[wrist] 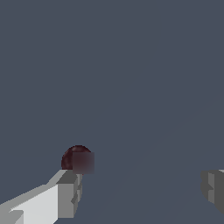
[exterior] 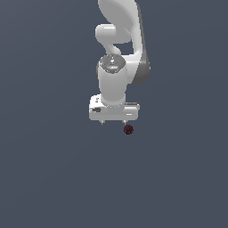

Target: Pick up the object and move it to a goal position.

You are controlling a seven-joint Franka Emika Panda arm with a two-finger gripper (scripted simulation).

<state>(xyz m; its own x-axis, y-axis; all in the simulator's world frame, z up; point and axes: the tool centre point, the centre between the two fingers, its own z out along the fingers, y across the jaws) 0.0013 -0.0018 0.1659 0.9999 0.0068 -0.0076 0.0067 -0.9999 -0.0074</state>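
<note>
In the exterior view, the white Panda arm [exterior: 119, 53] is reaching down over a plain dark grey-blue floor [exterior: 44, 178], its wrist pointing downward. The gripper [exterior: 113, 121] is hanging at the arm's end with its two short fingertips spread apart and nothing between them. The object [exterior: 128, 129], a small dark maroon ball, is lying on the floor just beside the gripper, slightly beyond the fingertip on the exterior view's right and outside the gap between the fingers.

In the wrist view, the gripper [wrist: 142, 186] is showing both fingers [wrist: 61, 199] at the picture's edges, wide apart, with bare floor [wrist: 131, 65] filling the space between them. The object [wrist: 75, 157] is sitting right by the tip of one finger, partly hidden behind it; whether the two are touching cannot be told. It is resting well away from the other finger.
</note>
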